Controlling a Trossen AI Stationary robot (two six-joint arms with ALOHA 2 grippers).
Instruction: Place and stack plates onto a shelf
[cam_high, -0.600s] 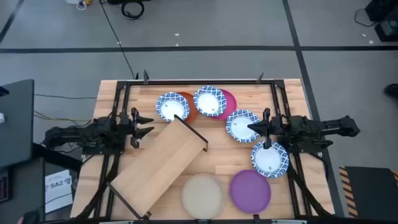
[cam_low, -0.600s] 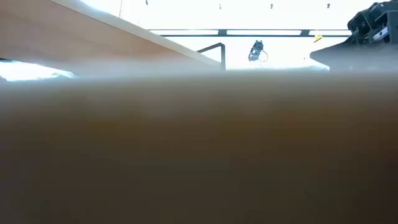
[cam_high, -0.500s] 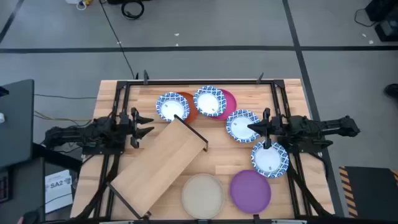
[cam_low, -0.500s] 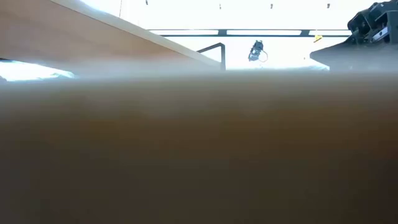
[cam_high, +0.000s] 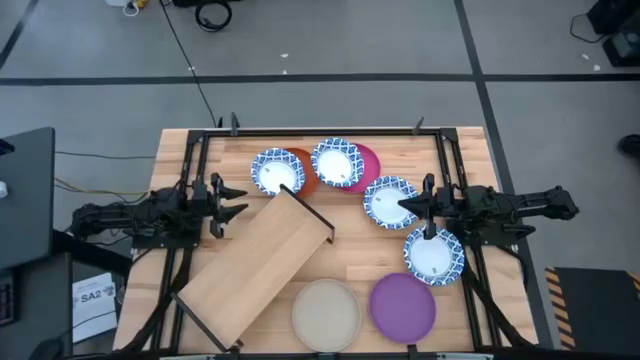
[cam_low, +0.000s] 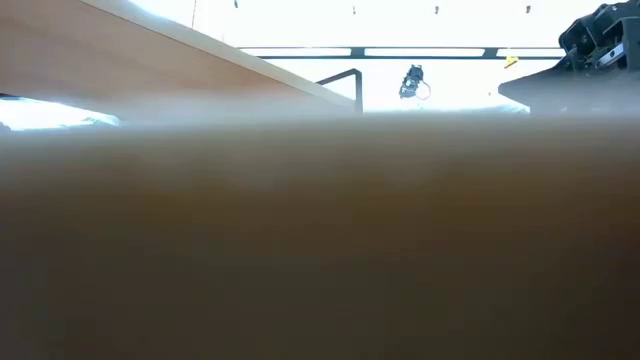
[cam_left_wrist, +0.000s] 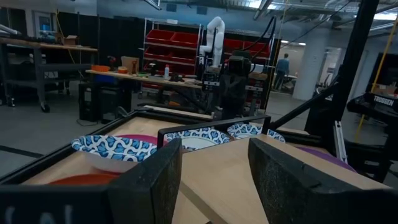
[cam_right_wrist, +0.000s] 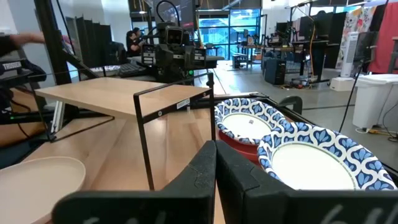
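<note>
The rectangular light wood shelf (cam_high: 262, 262) on thin black metal legs stands diagonally on the slatted wooden worktop (cam_high: 350, 272), with nothing on it yet. Eight round plates lie around it. At the far edge, one blue-and-white patterned plate (cam_high: 277, 171) rests on an orange plate (cam_high: 305, 178), and a second patterned plate (cam_high: 338, 162) rests on a magenta plate (cam_high: 368, 162). Two more patterned plates lie on the right, one (cam_high: 388, 201) just beside the right gripper (cam_high: 407, 205) and one (cam_high: 434, 256) nearer the front. A plain beige plate (cam_high: 325, 313) and a plain purple plate (cam_high: 403, 305) sit at the front edge.

The left gripper (cam_high: 238, 200) hovers near the shelf's far left corner, its fingers (cam_left_wrist: 155, 183) about half open and empty. The right gripper's fingers (cam_right_wrist: 199, 177) are pressed together, holding nothing.

The plates look thin, stiff and light, with raised, slightly flared rims; they are probably smooth and could slide on the wood. A pinch across the rim seems the likeliest hold, and where plates overlap, the upper one should come first. If they are ceramic, they would chip when dropped.

A white label reading "SA2" (cam_high: 91, 295) shows beside the worktop, and "TROSSEN" (cam_left_wrist: 384, 91) is readable on a black frame part in the left wrist view.
</note>
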